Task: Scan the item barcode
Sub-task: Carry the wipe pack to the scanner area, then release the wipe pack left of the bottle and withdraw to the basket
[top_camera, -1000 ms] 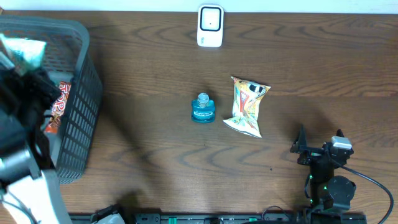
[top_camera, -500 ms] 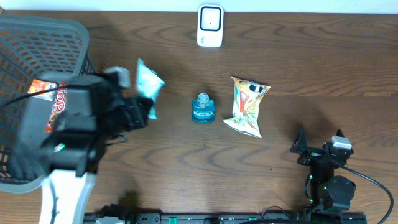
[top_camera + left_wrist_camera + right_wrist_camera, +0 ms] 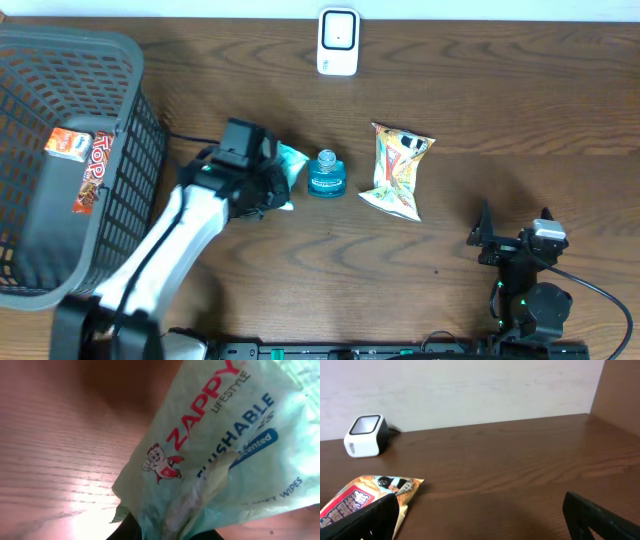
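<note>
The item is a pale green pack of wipes (image 3: 291, 164) with red "ZAPPY" print. My left gripper (image 3: 264, 184) is shut on one gathered end of it, low over the table just left of a blue bottle (image 3: 326, 175). In the left wrist view the pack (image 3: 225, 445) fills the frame above the left gripper (image 3: 165, 533); no barcode shows. The white scanner (image 3: 338, 42) stands at the table's far edge, also seen as the scanner (image 3: 365, 436) in the right wrist view. My right gripper (image 3: 513, 226) rests open at the front right, and the right gripper (image 3: 480, 520) holds nothing.
A grey mesh basket (image 3: 135, 195) stands at the left with a red-and-white pack (image 3: 85, 160) inside. A yellow snack bag (image 3: 398, 170) lies right of the bottle; the snack bag (image 3: 365, 500) is to the left of my right gripper's left finger.
My left arm has lifted the wipes pack out of the basket, swung it right and brought it down beside the blue bottle. The right arm has not moved.
</note>
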Available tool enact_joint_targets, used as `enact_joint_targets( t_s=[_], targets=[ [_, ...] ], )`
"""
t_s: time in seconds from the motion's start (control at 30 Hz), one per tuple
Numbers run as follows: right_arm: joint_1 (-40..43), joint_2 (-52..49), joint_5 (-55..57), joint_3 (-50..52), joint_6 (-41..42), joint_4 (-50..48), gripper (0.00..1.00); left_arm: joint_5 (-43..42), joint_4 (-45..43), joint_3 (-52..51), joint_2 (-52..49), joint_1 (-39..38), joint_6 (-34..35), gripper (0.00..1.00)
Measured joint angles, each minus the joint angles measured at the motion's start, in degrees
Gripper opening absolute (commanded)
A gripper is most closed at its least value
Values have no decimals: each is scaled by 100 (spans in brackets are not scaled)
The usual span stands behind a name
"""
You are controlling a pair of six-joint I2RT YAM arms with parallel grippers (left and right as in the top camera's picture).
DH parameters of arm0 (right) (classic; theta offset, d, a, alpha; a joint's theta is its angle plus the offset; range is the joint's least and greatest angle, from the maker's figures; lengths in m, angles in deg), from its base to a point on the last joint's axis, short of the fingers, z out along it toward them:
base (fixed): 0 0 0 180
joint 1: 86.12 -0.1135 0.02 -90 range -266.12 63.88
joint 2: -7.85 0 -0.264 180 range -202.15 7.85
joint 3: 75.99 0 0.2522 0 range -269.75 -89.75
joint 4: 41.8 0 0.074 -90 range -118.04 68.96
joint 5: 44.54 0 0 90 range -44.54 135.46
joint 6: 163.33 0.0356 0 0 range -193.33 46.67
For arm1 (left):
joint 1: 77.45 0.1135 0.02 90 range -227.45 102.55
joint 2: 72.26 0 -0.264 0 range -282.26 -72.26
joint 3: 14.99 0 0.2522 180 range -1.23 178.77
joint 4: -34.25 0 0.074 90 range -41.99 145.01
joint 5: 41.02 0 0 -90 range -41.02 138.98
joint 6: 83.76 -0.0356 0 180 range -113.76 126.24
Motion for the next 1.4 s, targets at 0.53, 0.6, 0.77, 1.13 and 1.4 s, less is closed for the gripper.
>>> enact_joint_targets(
  t_s=[0.53, 0.6, 0.77, 1.13, 1.4],
  targets=[
    [0, 0, 0, 0, 0, 0, 99, 28, -87, 94, -457, -31, 356, 65],
    [0, 0, 0, 0, 0, 0, 99, 166, 42, 280, -284, -26, 345, 66],
    [0, 0, 0, 0, 0, -2, 99, 885, 623, 1012, 415, 136, 229, 85],
    [0, 0, 2, 0, 0, -2, 99, 2409, 815, 2608, 1598, 1346, -946, 100],
    [0, 0, 0, 0, 0, -2, 99, 3228, 964, 2881, 1480, 3436, -1045, 99]
  ],
)
